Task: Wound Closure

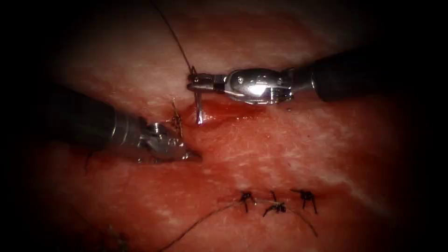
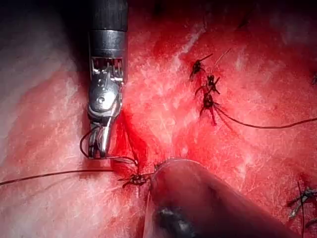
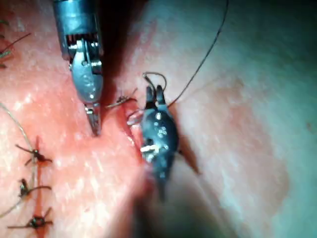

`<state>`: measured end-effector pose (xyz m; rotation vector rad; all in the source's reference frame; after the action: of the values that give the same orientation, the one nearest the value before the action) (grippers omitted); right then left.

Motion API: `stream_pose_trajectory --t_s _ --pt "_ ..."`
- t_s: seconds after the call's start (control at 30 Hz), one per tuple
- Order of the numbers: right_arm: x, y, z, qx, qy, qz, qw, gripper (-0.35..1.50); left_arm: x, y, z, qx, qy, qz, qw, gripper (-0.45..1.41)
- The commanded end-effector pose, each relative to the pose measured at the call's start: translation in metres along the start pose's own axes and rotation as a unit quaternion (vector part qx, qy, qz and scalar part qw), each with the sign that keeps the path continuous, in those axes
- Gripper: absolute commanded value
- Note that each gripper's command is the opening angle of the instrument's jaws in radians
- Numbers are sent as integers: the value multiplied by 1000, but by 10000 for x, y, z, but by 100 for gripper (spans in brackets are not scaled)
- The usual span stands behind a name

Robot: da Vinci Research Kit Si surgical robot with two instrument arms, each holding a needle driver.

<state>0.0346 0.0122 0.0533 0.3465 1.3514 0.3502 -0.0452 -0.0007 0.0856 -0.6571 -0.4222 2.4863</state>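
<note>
Needle (image 1: 199,106) hangs from the right tool (image 1: 192,82), tip in tissue (image 1: 289,144).

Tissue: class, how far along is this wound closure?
Done: three knotted stitches in a row, plus a knot at the open cut. In hand: the right tool grips the needle near its thread end, tip down at the cut; the left tool holds nothing. Left: the gap beside that knot lies unclosed.

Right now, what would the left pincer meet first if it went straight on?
Likely the bare wet red tissue; depth is unclear. The left pincer, shut and empty, points right. The right pincer holds the curved steel needle near its upper end, its lower end at the cut.
</note>
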Motion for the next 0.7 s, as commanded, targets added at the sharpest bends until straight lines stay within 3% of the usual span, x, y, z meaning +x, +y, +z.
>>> stream_pose_trajectory --t_s 0.03,0.3,0.7 --pt "-6 -6 8 2 0 19 1000 -35 -3 5 8 -1 -1 0 1000 -45" --pt "-3 -9 6 0 -9 97 995 -35 -4 5 9 -1 -1 1 1000 -45" --pt "-5 -18 6 20 -32 156 987 -35 -9 2 6 1 0 0 1000 -43"
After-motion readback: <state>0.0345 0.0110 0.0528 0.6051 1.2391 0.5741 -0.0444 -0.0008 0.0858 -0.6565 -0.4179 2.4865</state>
